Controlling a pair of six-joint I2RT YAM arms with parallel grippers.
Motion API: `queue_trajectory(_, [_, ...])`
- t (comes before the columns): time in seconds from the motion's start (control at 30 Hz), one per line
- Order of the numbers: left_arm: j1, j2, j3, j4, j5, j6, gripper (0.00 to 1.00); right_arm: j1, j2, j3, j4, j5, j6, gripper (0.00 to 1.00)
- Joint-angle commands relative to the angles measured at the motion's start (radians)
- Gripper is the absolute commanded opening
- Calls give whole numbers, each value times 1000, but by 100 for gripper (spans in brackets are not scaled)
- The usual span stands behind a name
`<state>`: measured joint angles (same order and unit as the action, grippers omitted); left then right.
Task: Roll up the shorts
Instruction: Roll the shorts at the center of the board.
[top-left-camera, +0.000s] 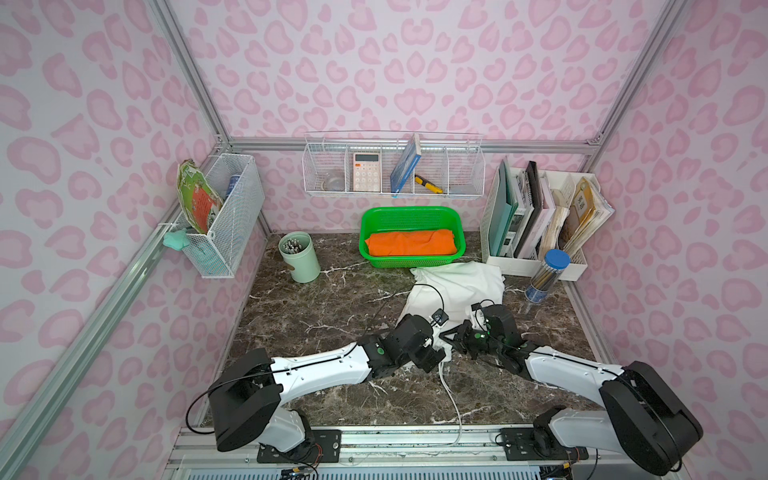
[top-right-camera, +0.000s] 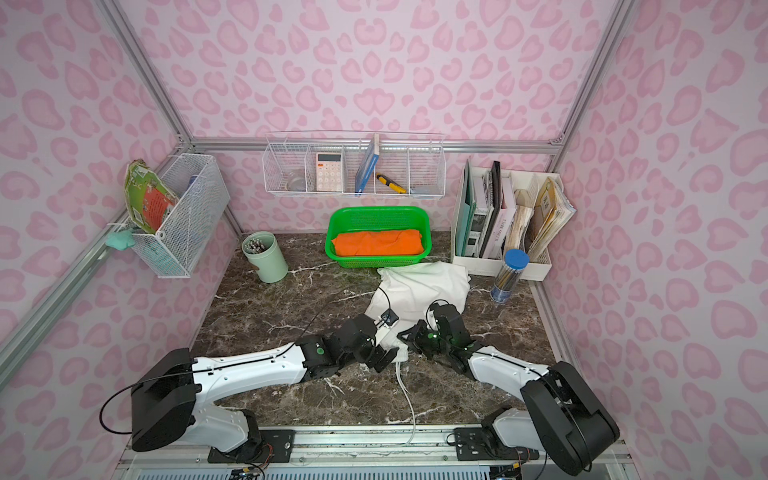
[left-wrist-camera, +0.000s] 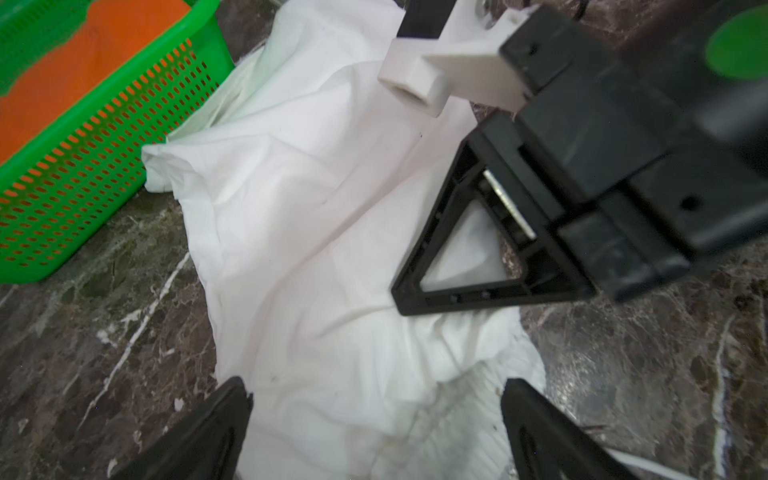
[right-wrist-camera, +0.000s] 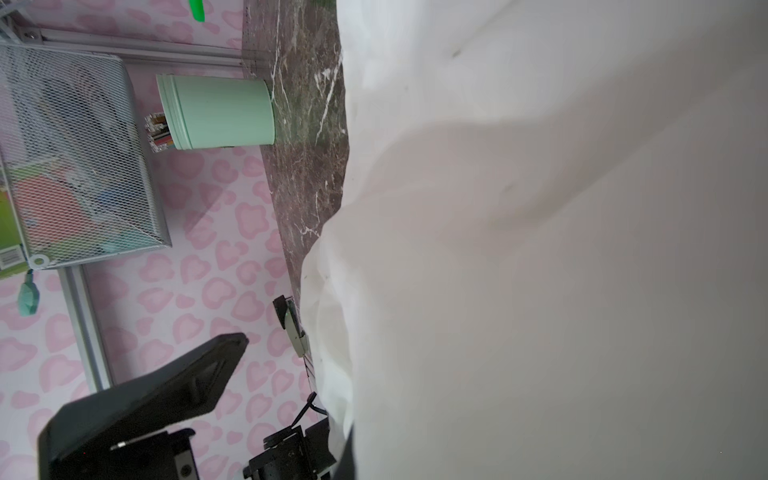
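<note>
1. The shorts (top-left-camera: 457, 291) lie crumpled on the marble table (top-left-camera: 311, 316), right of centre. Their far edge is just beside the green basket (top-left-camera: 409, 261), which holds an orange cloth (top-left-camera: 411, 243)
2. The near end of the shorts, with the ribbed waistband (left-wrist-camera: 469, 399), sits between the two grippers. The drawstring (top-left-camera: 451, 395) trails from it toward the near table edge
3. The left gripper (left-wrist-camera: 374, 428) is low over that near end, its fingers (left-wrist-camera: 216, 432) spread wide on either side of the waistband and gripping nothing
4. The right gripper (top-left-camera: 445, 335) points in from the right, closed to a point and pinching a fold of the shorts just beside the left gripper. In the left wrist view, creases in the cloth run toward its tip
5. In the right wrist view the white cloth fills most of the frame. One finger (right-wrist-camera: 199, 374) shows and the other is hidden behind the cloth
6. A mint cup (top-left-camera: 299, 257) of pens stands far left, well apart from the shorts, and a clear tube with a blue lid (top-left-camera: 546, 274) stands near their right edge
</note>
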<state>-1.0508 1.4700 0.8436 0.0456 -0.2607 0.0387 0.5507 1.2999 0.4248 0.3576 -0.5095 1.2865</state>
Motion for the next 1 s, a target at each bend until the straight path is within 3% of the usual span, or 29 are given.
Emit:
queue_trajectory(0.0, [-37,17,-40,251,-121,79,99,-9,-8,-6,54,0,38,0])
queue_trajectory(0.4, [-123,87,-18,259,-123,55,99,-41,-39,-34,50,2,52,0])
queue_trajectory(0.7, [-130,186,12,239,-197,118,99,-52,-47,-44,89,-12,75,0])
queue_trajectory(0.97, [-129,275,5,372,-322,209,99,-65,-63,-60,107,-30,92,0])
